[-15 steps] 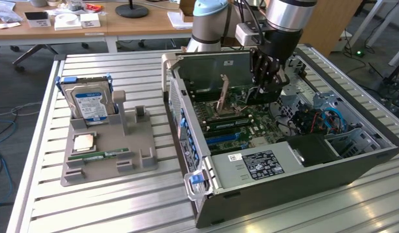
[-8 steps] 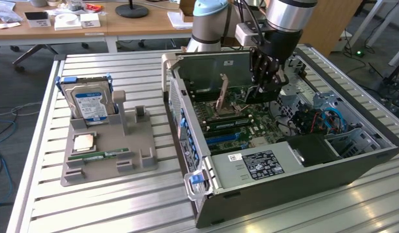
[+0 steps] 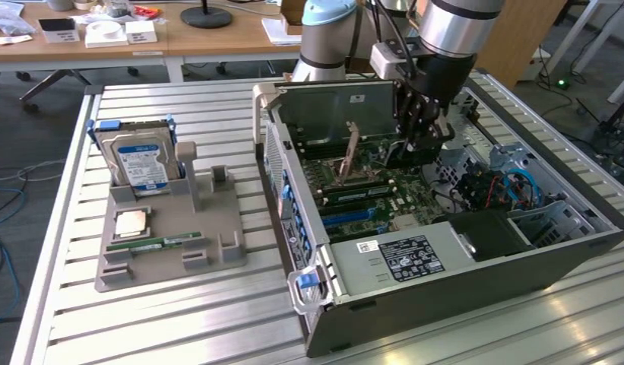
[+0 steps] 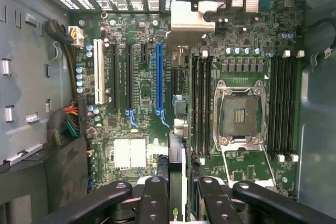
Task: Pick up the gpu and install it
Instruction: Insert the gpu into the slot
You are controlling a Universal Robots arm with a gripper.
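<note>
The gripper (image 4: 179,184) pinches the gpu (image 4: 176,153) edge-on between its fingers, inside the open computer case (image 3: 464,289) and over the motherboard (image 4: 140,127). The card hangs just beside the long blue slot (image 4: 159,77) and looks not yet seated. Seating it well likely calls for holding the card upright and parallel to the slot, with its silver bracket (image 4: 185,17) toward the rear grille, and pressing evenly.

On a slatted metal table (image 3: 169,327) sits a grey holder (image 3: 212,228). A blue-labelled hard drive (image 3: 139,163) stands upright in it; a square chip (image 3: 129,222) and green RAM stick (image 3: 154,243) lie flat nearby. Wooden desks (image 3: 210,38) stand behind.
</note>
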